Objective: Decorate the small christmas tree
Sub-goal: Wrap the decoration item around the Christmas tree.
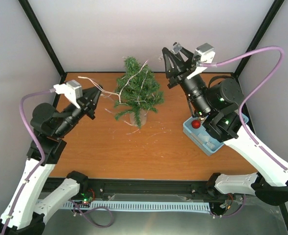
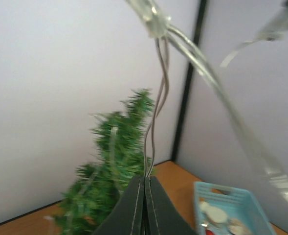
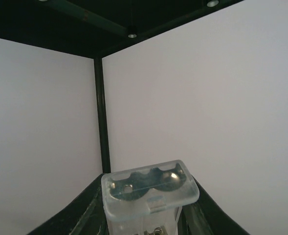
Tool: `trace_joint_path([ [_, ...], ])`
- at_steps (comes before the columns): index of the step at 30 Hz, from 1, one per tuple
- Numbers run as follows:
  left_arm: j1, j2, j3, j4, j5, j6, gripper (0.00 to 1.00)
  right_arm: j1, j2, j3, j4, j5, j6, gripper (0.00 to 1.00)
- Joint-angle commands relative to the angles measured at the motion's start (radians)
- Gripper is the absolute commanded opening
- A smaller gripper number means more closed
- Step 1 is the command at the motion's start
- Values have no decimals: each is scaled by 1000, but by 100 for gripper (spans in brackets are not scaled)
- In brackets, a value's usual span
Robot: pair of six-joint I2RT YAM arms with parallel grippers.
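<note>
Starting at the near edge of the table (image 1: 134, 156), the two arm bases are noted side by side. Farther in, on the right, a light blue tray (image 1: 188, 128) is set on the table, half hidden under the right arm. A red ball (image 1: 196, 124) is seen in it. Its other contents are blurred in the left wrist view and are possibly round ornaments.

At about mid-depth on the left, the left pincer (image 2: 144, 196) is held above the table, pointed toward the tree. Its jaws are pressed fully together, and a thin pale wire (image 2: 156, 122) is pinched at the tips. The wire is led upward to a clear moulded joint.

Beyond, the small christmas tree (image 1: 136, 93) is stood upright on the table, near the middle and toward the far edge. It is just right of the left pincer and not touched by it. Pale strands are seen laid among its branches.

Farthest back, the right pincer (image 3: 146, 215) is raised high toward the far side, just right of the middle. Its fingers are set partway apart and clamped on a clear plastic battery case (image 3: 148, 188), in which metal contacts are visible.
</note>
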Motion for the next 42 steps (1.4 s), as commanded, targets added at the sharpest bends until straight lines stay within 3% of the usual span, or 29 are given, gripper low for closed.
trace_joint_path([
  [1,-1,59,96,-174,-276,110,1,-6,-9,6,10,-4,-86,14],
  [6,30,146,167,-181,-300,105,1,-6,32,71,38,-74,-153,14],
  [13,227,251,294,-195,-256,83,1,-7,120,191,87,-137,-251,14],
  [21,259,316,456,-234,-223,36,1,-7,166,252,76,-128,-298,14],
  [27,259,294,478,-224,47,-79,1,-7,149,235,78,-99,-304,14],
  [29,260,291,456,-215,20,-73,1,-7,146,235,77,-93,-308,14],
  [36,261,351,440,-234,-269,33,1,-8,153,230,69,-68,-368,14],
  [42,281,437,454,-269,-333,56,1,-31,208,250,55,-104,-428,15],
])
